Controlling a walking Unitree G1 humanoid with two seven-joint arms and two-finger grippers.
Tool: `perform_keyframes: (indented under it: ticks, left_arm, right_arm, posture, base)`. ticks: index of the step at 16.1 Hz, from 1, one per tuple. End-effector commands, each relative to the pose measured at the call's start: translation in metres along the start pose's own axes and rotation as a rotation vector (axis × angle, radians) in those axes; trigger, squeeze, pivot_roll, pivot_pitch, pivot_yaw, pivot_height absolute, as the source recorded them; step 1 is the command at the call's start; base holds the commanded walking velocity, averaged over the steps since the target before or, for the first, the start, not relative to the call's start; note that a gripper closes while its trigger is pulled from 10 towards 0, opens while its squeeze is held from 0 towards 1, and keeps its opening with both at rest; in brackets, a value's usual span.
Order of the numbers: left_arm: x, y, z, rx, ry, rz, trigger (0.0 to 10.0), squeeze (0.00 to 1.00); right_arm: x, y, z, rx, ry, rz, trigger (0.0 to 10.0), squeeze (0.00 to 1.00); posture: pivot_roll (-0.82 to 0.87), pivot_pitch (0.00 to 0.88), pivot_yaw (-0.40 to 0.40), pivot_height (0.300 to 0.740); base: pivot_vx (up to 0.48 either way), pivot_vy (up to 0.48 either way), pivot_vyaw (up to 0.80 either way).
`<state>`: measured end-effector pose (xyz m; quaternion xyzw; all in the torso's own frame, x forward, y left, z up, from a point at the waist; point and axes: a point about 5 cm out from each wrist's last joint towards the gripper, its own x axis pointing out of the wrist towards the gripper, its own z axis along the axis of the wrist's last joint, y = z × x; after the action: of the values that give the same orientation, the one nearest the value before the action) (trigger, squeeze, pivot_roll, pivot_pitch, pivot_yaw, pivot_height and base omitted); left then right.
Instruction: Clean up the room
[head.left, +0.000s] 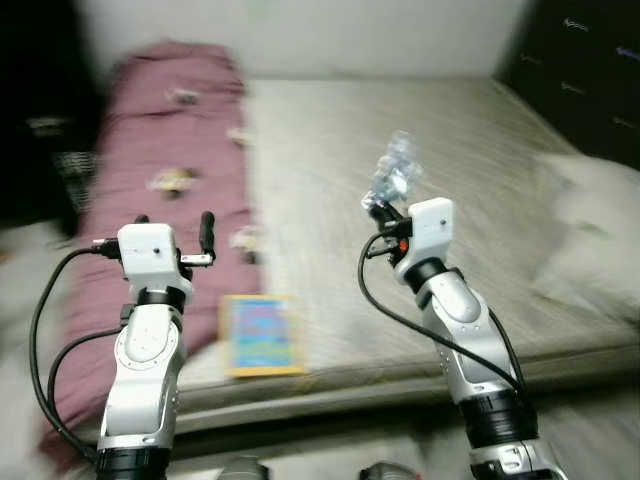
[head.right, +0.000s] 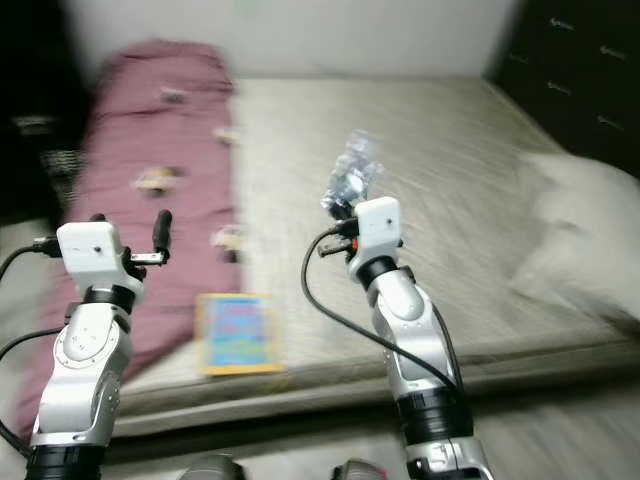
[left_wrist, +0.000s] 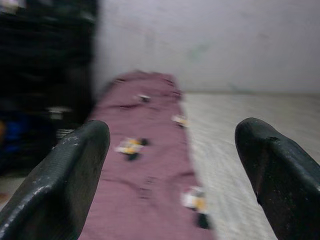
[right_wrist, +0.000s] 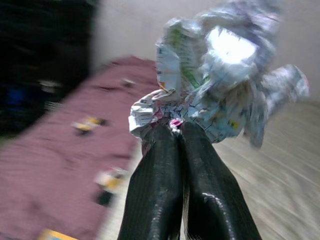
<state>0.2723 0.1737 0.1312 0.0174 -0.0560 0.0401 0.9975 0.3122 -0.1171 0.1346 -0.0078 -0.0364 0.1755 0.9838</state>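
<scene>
Carrying off litter from the bed.
The right gripper (right_wrist: 172, 131) pinches a crumpled wrapper (right_wrist: 220, 75) above the mattress (head.left: 330, 150); the left gripper (left_wrist: 170, 170) hangs wide, empty (views blurred). Next, probably, comes finding a bin.

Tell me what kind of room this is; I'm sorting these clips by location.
Most likely a bedroom. A wide bed with a beige cover takes up most of the view, a maroon blanket lies along one side and a pale pillow on the other. The right gripper holds a crumpled wrapper above it.
</scene>
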Motion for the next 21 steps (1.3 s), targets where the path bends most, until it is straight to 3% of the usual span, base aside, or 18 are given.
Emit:
perform_keyframes:
  ticks: [1, 5, 13, 17, 21]
  left_arm:
    - [-0.0016, -0.0057, -0.0005, -0.002, 0.0, -0.022, 10.0, 0.0]
    - [-0.0012, -0.0052, -0.0008, -0.007, 0.0, -0.022, 10.0, 0.0]
    - [-0.0006, -0.0035, -0.0018, -0.019, 0.018, -0.001, 10.0, 0.0]
    - [0.0001, -0.0018, 0.0055, 0.012, -0.023, 0.014, 10.0, 0.0]
    - [-0.0031, -0.0008, 0.0041, -0.022, -0.025, 0.012, 10.0, 0.0]
  right_arm:
    - [-0.002, -0.0063, -0.0009, -0.012, 0.007, -0.013, 10.0, 0.0]
    - [-0.0012, -0.0058, -0.0011, -0.001, 0.003, -0.017, 10.0, 0.0]
    - [-0.0011, -0.005, -0.0007, 0.006, -0.003, -0.017, 10.0, 0.0]
    - [-0.0001, -0.0036, 0.0015, -0.016, -0.01, -0.003, 10.0, 0.0]
    - [-0.0017, 0.0016, 0.0003, -0.032, -0.008, 0.019, 10.0, 0.0]
  posture:
    - [-0.03, 0.0, -0.024, 0.74]
    - [-0.02, 0.0, -0.024, 0.74]
    - [-0.03, 0.0, -0.023, 0.74]
    - [-0.03, 0.0, -0.027, 0.74]
    - [-0.02, 0.0, -0.036, 0.74]
  base:
    - [0.0, 0.0, 0.8]
    - [0.0, 0.063, 0.0]
    - [0.0, 0.48, 0.0]
    - [0.0, 0.427, 0.0]
    - [0.0, 0.0, 0.8]
